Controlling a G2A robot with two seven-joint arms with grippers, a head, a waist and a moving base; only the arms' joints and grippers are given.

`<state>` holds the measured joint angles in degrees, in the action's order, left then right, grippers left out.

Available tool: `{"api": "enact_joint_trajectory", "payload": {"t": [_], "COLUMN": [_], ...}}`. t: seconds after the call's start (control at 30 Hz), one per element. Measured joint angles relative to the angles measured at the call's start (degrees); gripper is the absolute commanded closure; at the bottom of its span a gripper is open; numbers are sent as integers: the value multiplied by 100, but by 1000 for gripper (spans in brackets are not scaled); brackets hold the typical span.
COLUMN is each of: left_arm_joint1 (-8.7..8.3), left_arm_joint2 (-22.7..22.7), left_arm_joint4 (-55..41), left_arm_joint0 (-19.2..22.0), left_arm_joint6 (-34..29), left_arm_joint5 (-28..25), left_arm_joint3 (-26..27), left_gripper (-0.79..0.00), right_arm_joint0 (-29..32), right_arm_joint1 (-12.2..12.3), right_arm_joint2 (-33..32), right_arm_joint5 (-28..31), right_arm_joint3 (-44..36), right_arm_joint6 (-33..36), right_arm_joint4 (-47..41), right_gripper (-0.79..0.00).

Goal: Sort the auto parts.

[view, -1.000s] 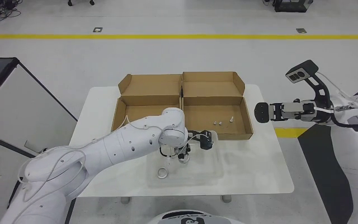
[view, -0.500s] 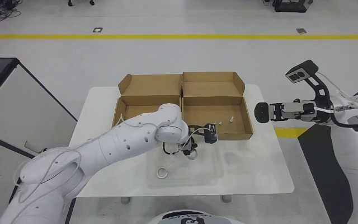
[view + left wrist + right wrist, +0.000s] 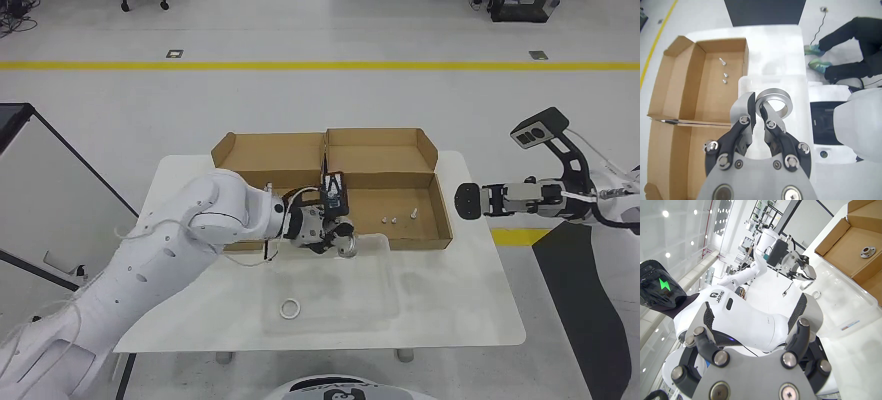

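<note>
My left gripper (image 3: 757,106) is shut on a silver metal ring (image 3: 773,103), one finger inside it and one outside. It hangs above the far edge of the clear plastic tray (image 3: 798,83), close to the cardboard boxes; the top view has this gripper (image 3: 340,240) and its ring (image 3: 346,248) by the wall between the left box (image 3: 255,200) and the right box (image 3: 420,225). Small bolts (image 3: 724,74) lie in the right box. My right gripper (image 3: 753,313) is open with nothing in it, beyond the table's right edge (image 3: 463,199).
A white ring (image 3: 290,308) lies in the clear tray (image 3: 370,300). The right wrist view has a metal flange (image 3: 866,252) in a cardboard box; which box, I cannot tell. White tabletop (image 3: 470,290) is bare to the right of the tray.
My left arm has lifted the metal ring higher above the tray. The right arm has kept still.
</note>
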<state>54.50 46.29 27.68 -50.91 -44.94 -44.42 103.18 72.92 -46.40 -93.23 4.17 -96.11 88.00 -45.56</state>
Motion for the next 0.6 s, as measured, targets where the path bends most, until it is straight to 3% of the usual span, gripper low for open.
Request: {"api": "enact_joint_trajectory", "payload": {"t": [0.17, 0.33, 0.6], "left_arm_joint1": [-169, -206, -206], "left_arm_joint2": [793, 900, 893], "left_arm_joint4": [-439, -319, -313], "left_arm_joint0": [-629, -751, -747], "left_arm_joint6": [1338, 1959, 1987], "left_arm_joint5": [-1348, -1357, -1358], "left_arm_joint3": [-49, 179, 189], "left_gripper": [0, 0, 0], "right_arm_joint0": [0, 0, 0], "right_arm_joint1": [0, 0, 0], "right_arm_joint2": [0, 0, 0], "right_arm_joint5": [0, 0, 0], "right_arm_joint3": [0, 0, 0], "right_arm_joint6": [0, 0, 0], "right_arm_joint4": [0, 0, 0], "right_gripper": [-785, -785, -785]}}
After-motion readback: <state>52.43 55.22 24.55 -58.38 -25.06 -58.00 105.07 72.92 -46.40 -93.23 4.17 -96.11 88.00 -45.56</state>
